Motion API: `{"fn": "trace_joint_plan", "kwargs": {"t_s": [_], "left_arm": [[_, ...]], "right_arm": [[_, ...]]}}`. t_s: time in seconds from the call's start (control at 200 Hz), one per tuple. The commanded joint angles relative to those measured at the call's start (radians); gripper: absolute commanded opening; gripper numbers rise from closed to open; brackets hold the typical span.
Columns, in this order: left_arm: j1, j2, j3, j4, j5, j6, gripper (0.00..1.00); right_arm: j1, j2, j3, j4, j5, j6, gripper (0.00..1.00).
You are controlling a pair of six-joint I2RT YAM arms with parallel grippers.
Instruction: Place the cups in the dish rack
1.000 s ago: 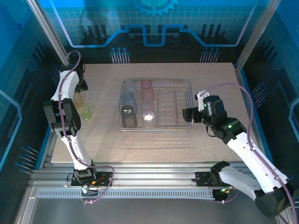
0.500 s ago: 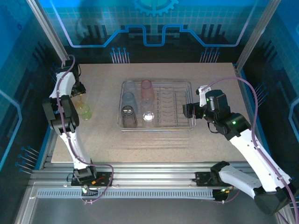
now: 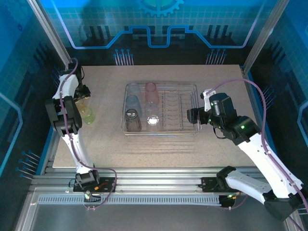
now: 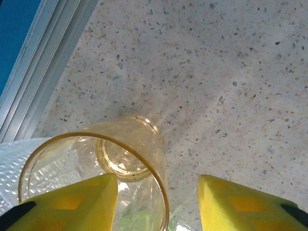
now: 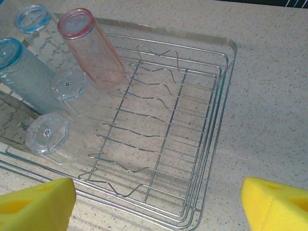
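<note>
The silver wire dish rack [image 3: 194, 87] [image 5: 227, 60] sits mid-table. Its left half holds a pink cup [image 3: 151, 91] [image 5: 94, 45], a pale blue cup [image 3: 132, 103] [image 5: 26, 72], a smoky grey cup [image 3: 132, 118] and a clear cup [image 3: 153, 120] [image 5: 47, 133]. At the table's left an amber cup [image 3: 82, 102] [image 4: 120, 154] stands upright beside a yellow-green cup [image 3: 88, 115]. My left gripper [image 3: 83, 96] [image 4: 159, 204] straddles the amber cup's wall, one finger inside and one outside with a gap. My right gripper [image 3: 192, 116] [image 5: 159, 204] hovers open over the rack's right end.
The rack's right half is bare wire prongs [image 5: 159, 130]. An aluminium rail [image 4: 38, 72] runs along the table's left edge close to the amber cup. A textured clear cup [image 4: 12, 163] lies against the amber one.
The left jaws have narrowed around the amber cup's wall and the left wrist shifted slightly. The right gripper rose a little.
</note>
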Motion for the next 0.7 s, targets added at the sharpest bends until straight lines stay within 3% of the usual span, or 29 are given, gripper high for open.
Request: {"fn": "trace_joint_plan", "kwargs": {"t_s": [0.0, 0.36, 0.695], "left_arm": [[0.024, 0.018, 0.038, -0.006, 0.057, -0.003, 0.47], [0.024, 0.041, 0.036, 0.007, 0.098, -0.001, 0.43], [0.023, 0.066, 0.041, 0.009, 0.099, 0.006, 0.3]], "right_arm": [[0.031, 0.02, 0.027, -0.015, 0.017, 0.026, 0.89], [0.078, 0.05, 0.051, -0.018, 0.054, 0.003, 0.88], [0.087, 0.039, 0.051, -0.029, 0.071, 0.002, 0.88]]}}
